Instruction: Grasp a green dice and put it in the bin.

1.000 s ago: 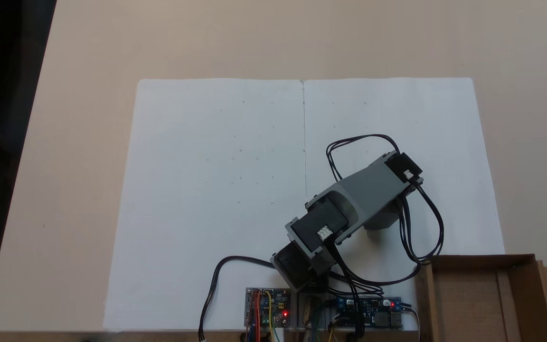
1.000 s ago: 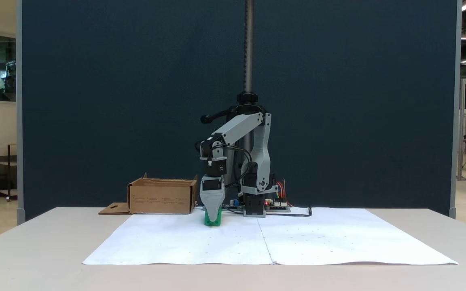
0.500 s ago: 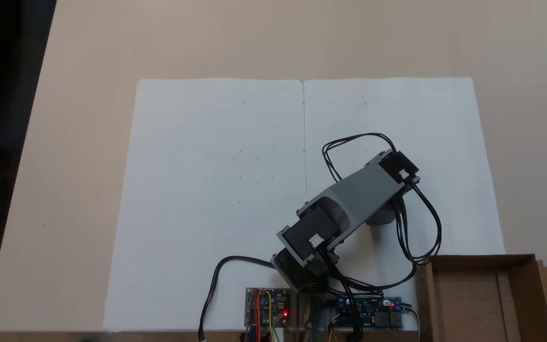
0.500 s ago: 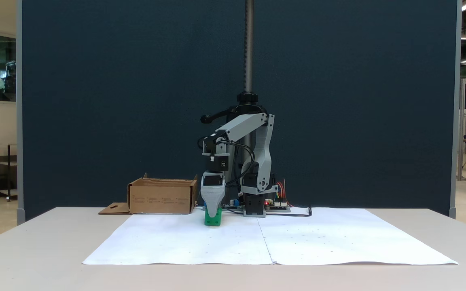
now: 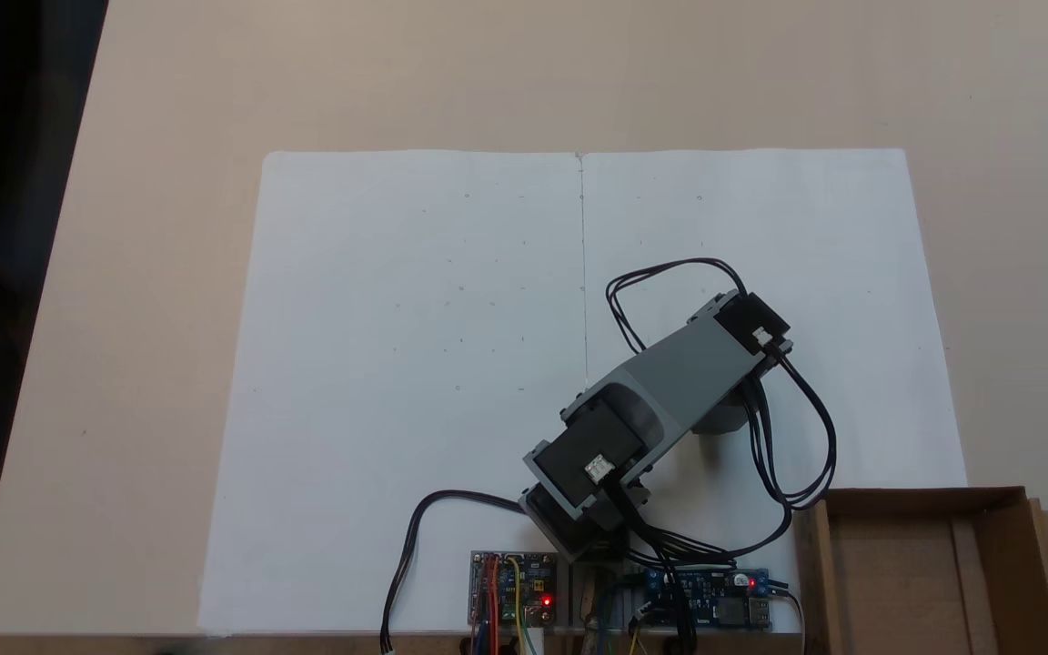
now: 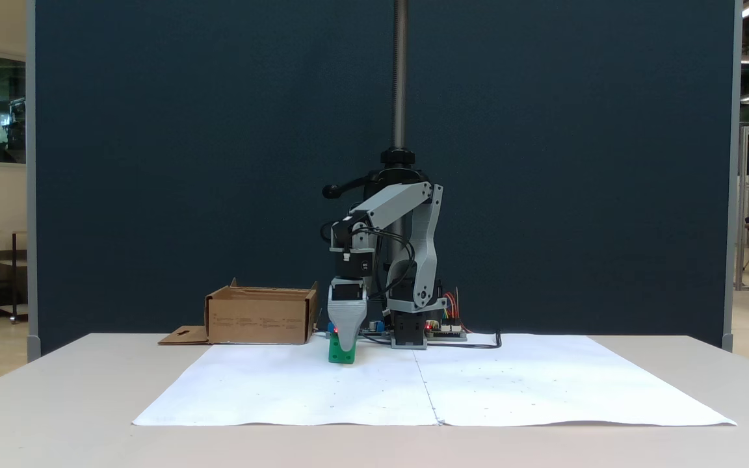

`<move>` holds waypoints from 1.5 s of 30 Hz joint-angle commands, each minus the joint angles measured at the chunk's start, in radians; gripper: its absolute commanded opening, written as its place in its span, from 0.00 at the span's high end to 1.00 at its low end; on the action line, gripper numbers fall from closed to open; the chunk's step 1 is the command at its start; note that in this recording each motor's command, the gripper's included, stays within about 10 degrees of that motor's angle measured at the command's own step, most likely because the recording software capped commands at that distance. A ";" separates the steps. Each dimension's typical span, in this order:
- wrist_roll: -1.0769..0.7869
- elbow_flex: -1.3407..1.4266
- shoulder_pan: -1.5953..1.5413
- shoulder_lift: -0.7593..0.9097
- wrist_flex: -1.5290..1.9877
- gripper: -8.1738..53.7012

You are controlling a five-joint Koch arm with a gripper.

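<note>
green dice (image 6: 341, 352): upright cube, no long axis | hand (image 6: 346, 346): down over it, grip unclear

1. Desk (image 5: 488, 82): matt beige, smooth.
2. Paper (image 5: 415, 318): white, matt, creased at mid.
3. Bin (image 6: 261, 316): brown cardboard, rough, matt.
4. Dice (image 6: 341, 353): green plastic, slight gloss.
5. Arm (image 5: 683, 377): grey matt plastic w/ black parts.

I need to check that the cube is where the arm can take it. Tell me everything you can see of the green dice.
The small bright green plastic dice shows in a fixed view from the table's front. It rests on the white paper sheet, right of the brown cardboard bin. Two dark recessed pips show low on its front. The grey gripper points down onto it, covering its upper middle; whether the jaws clamp it cannot be told.
</note>
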 commanded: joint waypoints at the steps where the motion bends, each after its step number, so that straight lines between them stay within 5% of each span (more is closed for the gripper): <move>1: 0.087 0.009 -0.003 0.046 -0.040 0.20; 45: 0.107 0.075 0.008 -0.021 -0.310 0.28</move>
